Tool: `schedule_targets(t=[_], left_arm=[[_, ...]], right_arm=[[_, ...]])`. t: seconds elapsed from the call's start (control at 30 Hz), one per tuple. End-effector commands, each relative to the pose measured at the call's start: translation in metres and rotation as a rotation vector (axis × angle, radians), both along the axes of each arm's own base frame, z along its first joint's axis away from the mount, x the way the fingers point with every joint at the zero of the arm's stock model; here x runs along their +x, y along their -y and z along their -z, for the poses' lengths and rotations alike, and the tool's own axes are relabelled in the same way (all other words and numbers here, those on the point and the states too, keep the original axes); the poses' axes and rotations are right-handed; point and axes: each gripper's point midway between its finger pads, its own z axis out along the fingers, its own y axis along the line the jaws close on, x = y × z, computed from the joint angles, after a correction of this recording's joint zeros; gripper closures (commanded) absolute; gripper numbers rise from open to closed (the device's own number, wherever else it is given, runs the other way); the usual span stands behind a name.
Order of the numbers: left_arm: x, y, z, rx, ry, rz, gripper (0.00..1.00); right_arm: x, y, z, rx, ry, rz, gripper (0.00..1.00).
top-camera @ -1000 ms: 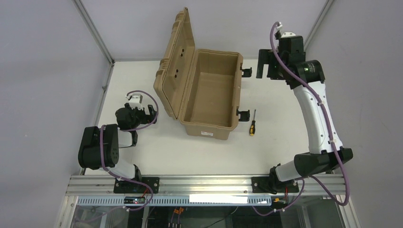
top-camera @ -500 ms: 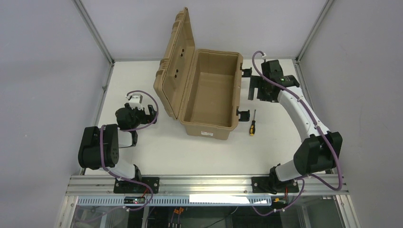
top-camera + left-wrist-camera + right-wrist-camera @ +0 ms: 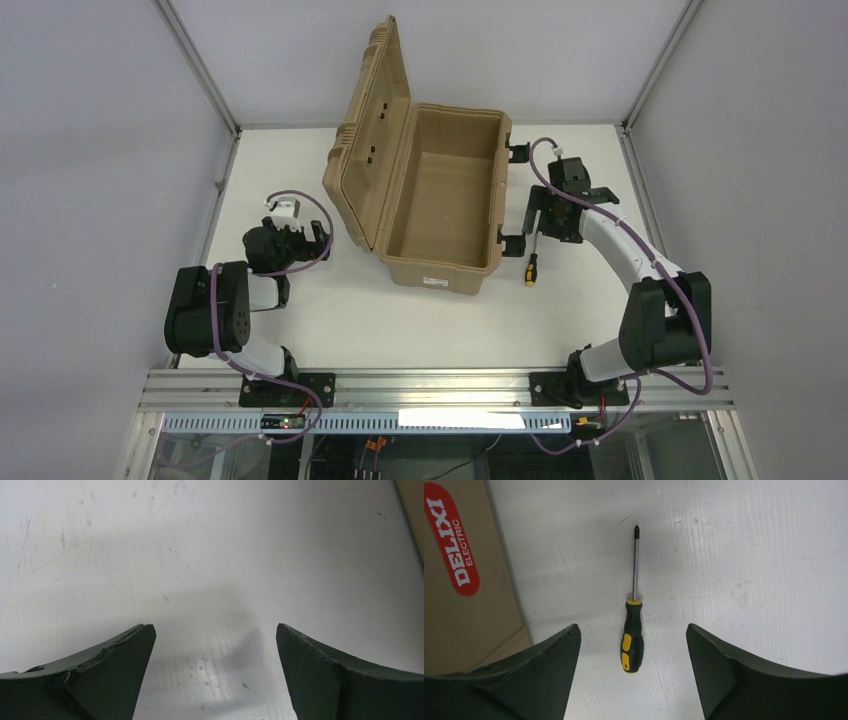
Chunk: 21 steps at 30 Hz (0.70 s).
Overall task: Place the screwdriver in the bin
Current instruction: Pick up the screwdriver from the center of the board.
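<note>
Because the lid stood up on the left side, the bin (image 3: 455,112) lay open from above in the overhead view, and the screwdriver (image 3: 531,262) rested on the table (image 3: 400,320) just right of the bin's near right corner, outside it. Its long axis ran near to far, with the handle at the near end. The right gripper (image 3: 546,226) hung over the far part of the shaft, plainly the nearer one. The left gripper (image 3: 318,238) sat well apart on the bin's other side. A black latch (image 3: 512,242) stuck out just left of the tool, with bare table to its right. The left wrist view showed the left gripper (image 3: 214,630) spread wide over bare table (image 3: 200,555), holding nothing. In the right wrist view the right gripper (image 3: 634,630) was spread too, its fingers either side of the screwdriver (image 3: 633,597). The handle lay between them and the tip pointed away. The bin (image 3: 469,610) wall and its red label (image 3: 451,547) stood close on the left, so a straight descent looked clear, though the left finger would have less room.
</note>
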Motion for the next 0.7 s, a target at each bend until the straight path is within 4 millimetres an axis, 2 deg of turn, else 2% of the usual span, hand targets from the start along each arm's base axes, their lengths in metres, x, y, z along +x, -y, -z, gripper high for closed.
schedule_targets(t=[0.0, 0.2, 0.33, 0.67], left_arm=[[0.006, 0.003, -0.015, 0.022, 0.057, 0.015, 0.01], [0.006, 0.003, -0.015, 0.022, 0.057, 0.015, 0.01], [0.006, 0.003, -0.015, 0.023, 0.057, 0.015, 0.01], [0.006, 0.002, -0.015, 0.023, 0.057, 0.014, 0.01]], right_arm=[[-0.006, -0.007, 0.009, 0.053, 0.014, 0.004, 0.21], [-0.019, -0.01, 0.039, 0.071, -0.054, 0.012, 0.3], [-0.025, -0.01, 0.058, 0.074, -0.094, 0.023, 0.31], [-0.028, -0.012, 0.079, 0.07, -0.177, 0.029, 0.39]])
